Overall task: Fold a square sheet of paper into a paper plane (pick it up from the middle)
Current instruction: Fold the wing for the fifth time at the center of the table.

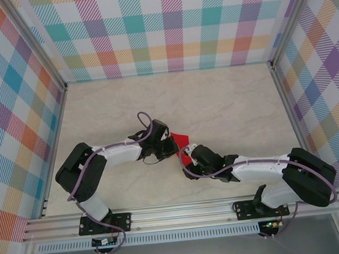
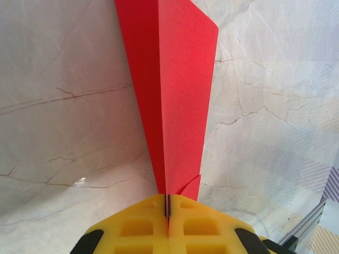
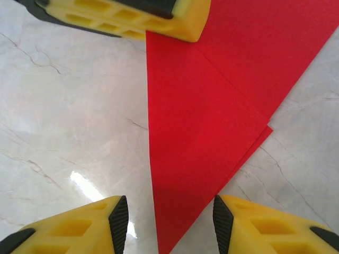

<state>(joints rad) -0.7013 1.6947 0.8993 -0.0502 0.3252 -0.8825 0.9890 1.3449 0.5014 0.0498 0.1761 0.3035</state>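
The square sheet of paper is folded into a narrow, pointed, bright red paper plane shape at the table's middle. My left gripper is shut on its edge, and in the left wrist view the creased layers fan away from the pinched yellow fingers of the left gripper. My right gripper stands open with the paper's pointed tip between its pads, touching neither. In the right wrist view the left gripper's fingers clamp the paper's far edge. From above, the right gripper sits just right of the left one.
The marble tabletop stretches out behind both arms. Checkered walls close off the back and both sides, and a metal rail runs along the near edge.
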